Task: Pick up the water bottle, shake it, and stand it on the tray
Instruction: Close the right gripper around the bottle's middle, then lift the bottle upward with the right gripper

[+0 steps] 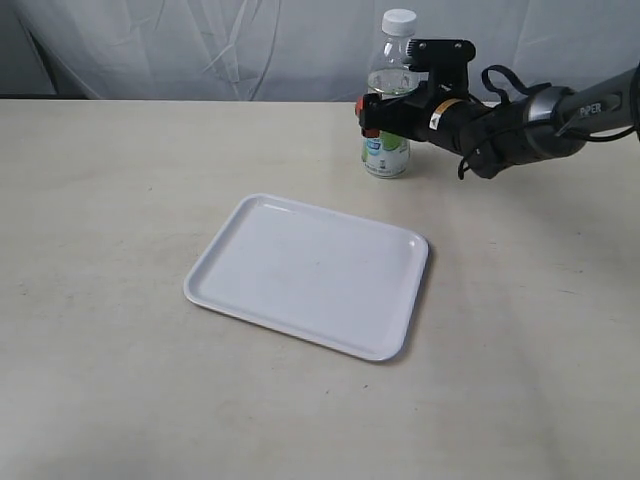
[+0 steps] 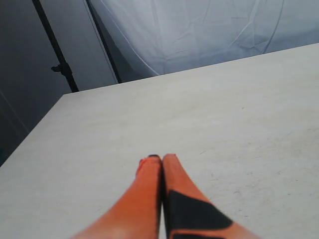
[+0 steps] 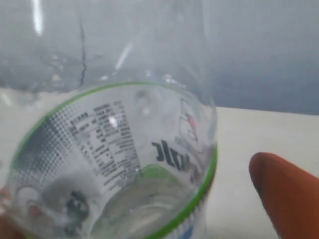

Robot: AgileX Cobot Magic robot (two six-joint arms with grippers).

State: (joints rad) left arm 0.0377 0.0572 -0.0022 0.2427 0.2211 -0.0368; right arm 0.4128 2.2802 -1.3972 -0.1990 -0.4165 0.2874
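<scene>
Orange end effector (image 1: 387,108) wide around bottle (image 1: 386,156)

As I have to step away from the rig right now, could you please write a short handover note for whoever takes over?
Left gripper: shut, holding nothing, over bare table.
Right gripper: open, straddling the water bottle at mid-height. The one finger that is clear in the right wrist view shows a gap to the bottle.
Water bottle: upright on the table beyond the tray, white cap on.
Tray: white, nothing on it.
Done: gripper placed around the bottle.
Left: close, lift, shake, stand the bottle on the tray.
</scene>
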